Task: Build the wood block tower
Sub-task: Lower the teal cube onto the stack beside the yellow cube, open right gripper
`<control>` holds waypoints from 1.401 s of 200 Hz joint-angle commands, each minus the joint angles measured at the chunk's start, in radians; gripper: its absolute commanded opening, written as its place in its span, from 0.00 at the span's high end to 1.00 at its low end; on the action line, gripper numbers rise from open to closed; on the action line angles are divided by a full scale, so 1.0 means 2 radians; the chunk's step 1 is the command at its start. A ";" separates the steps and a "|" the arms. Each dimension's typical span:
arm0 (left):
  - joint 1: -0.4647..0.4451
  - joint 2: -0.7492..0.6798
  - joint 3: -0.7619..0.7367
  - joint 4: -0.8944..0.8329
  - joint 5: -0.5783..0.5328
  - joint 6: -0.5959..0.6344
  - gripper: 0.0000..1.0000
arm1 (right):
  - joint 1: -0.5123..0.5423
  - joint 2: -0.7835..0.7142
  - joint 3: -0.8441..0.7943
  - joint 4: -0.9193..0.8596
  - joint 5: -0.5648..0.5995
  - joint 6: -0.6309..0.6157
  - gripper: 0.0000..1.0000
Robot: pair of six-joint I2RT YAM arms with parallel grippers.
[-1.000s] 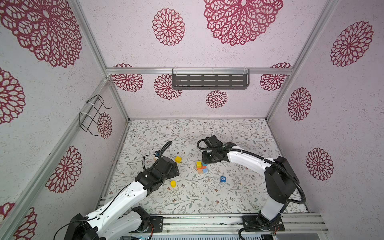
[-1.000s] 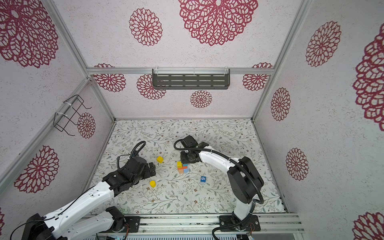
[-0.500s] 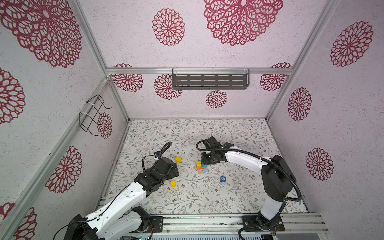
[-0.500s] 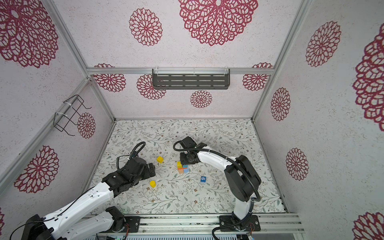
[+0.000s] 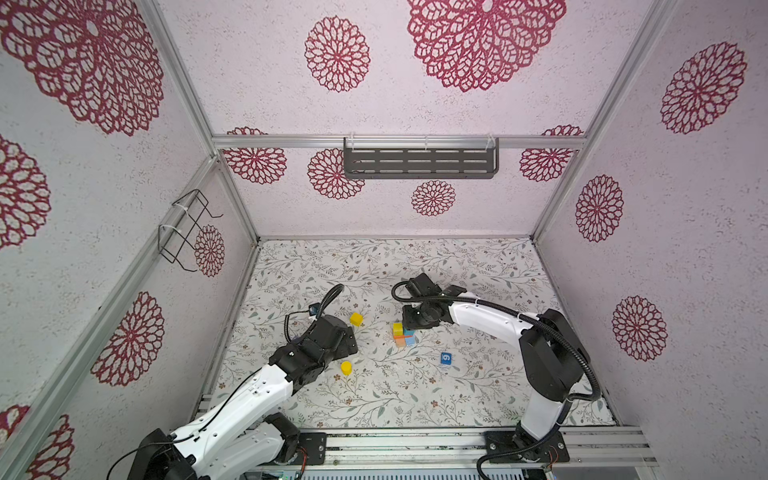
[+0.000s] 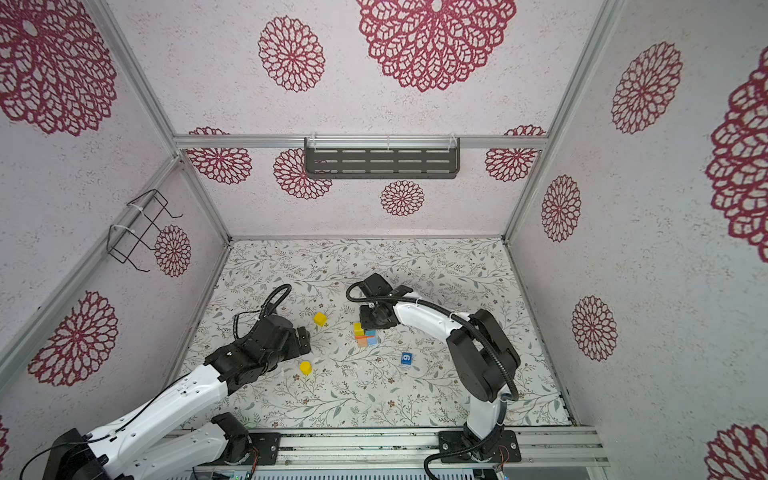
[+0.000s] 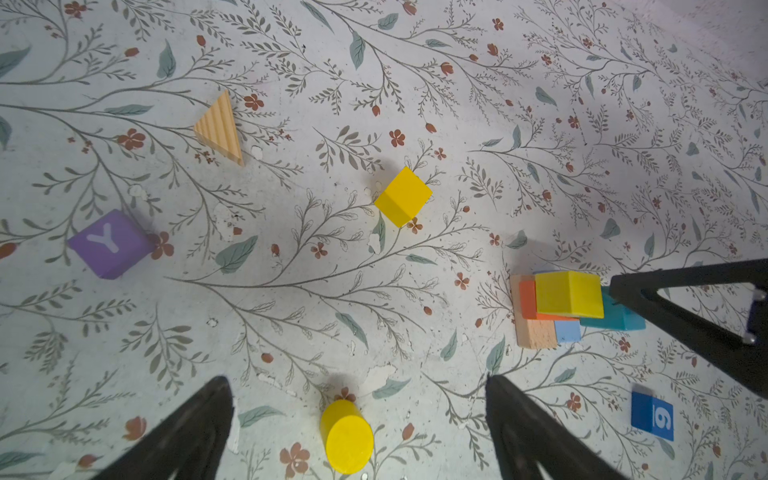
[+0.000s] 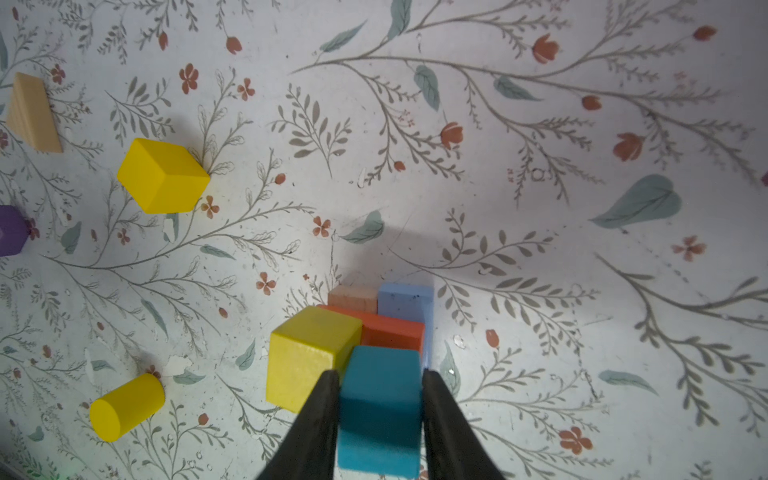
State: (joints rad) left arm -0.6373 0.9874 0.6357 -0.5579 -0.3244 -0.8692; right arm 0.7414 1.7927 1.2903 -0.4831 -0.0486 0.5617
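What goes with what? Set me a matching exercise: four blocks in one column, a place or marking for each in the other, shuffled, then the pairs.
Blocks
1. teal block
2. purple block
3. blue block
4. yellow cylinder

Place or marking
A. has a white numeral on it
B. gripped between the jaws of the right gripper
C. has a white letter Y on it
D. alone on the mat, just below the open jaws of the left gripper

Pairs: 1-B, 2-C, 3-A, 4-D
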 commanded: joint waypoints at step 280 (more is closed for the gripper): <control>-0.003 -0.011 -0.011 0.008 -0.007 -0.009 0.03 | 0.006 0.013 0.027 -0.006 0.012 0.007 0.60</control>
State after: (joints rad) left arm -0.6373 0.9661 0.6243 -0.5579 -0.3256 -0.8692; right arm 0.7444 1.8122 1.3144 -0.4866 -0.0307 0.5621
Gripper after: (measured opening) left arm 0.974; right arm 0.386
